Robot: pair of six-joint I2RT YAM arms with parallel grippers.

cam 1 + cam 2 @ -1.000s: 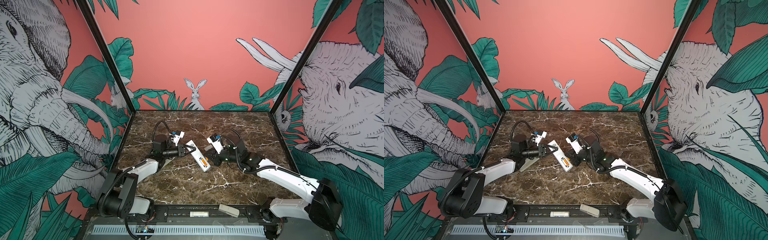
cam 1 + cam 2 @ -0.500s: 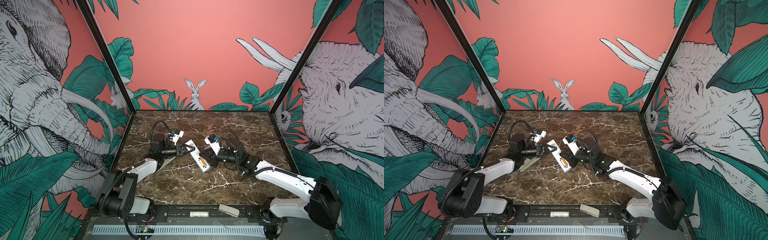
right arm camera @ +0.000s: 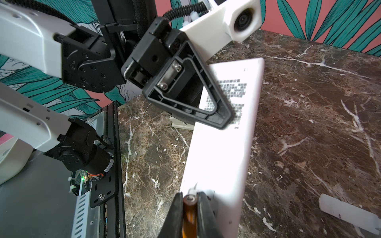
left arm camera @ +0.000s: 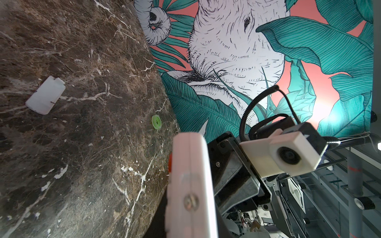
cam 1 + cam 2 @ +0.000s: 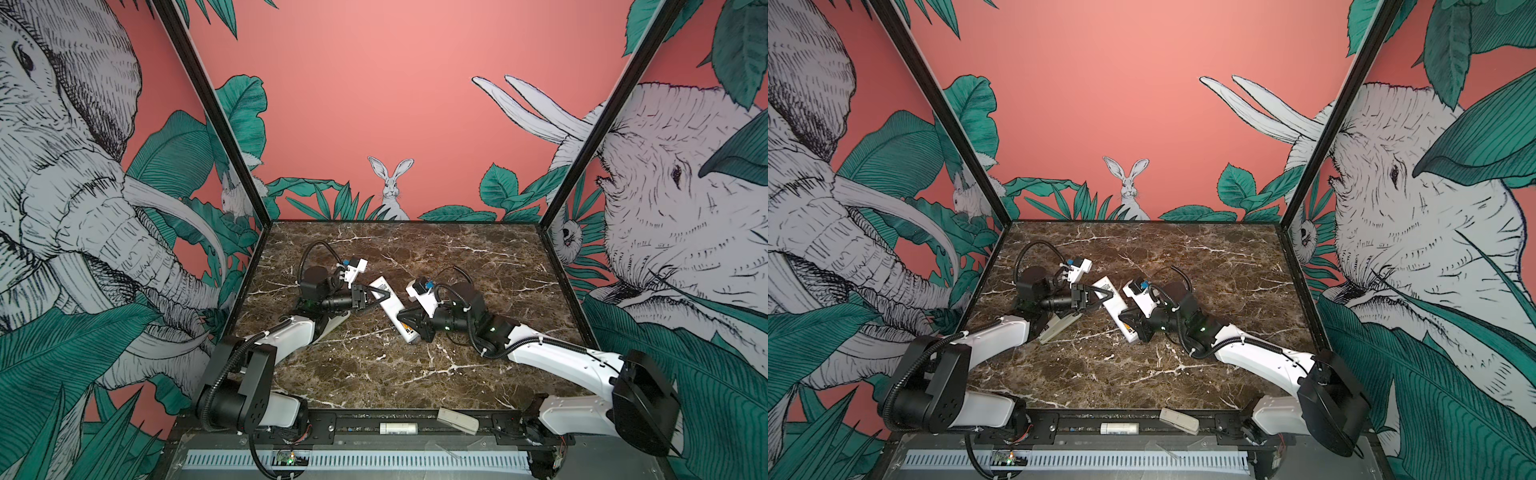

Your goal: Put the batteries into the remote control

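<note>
battery point(image 3: 189, 214): slim orange cylinder, pinched across its barrel by the right end effector point(image 3: 189, 203), whose fingers are almost together; its pale tip sits at the remote's open end.
battery handling: light, hard and smooth (likely to roll or pivot between the pads); best held mid-barrel with both tips free.
remote control point(image 3: 226, 134): white bar with its printed back facing up, tilted between the two arms; I cannot tell whether its low end touches the counter point(image 3: 309, 92).
remote handling: light, stiff, glossy plastic; judged safest held across the long edges, away from the battery bay.
left end effector point(image 5: 380, 297): closed narrowly across the remote's printed end, opposite the right end effector.
cover point(image 3: 348, 214): white piece lying flat on the counter, well apart from the right end effector, on the side away from the left arm.
second battery: cannot pick it out.
</note>
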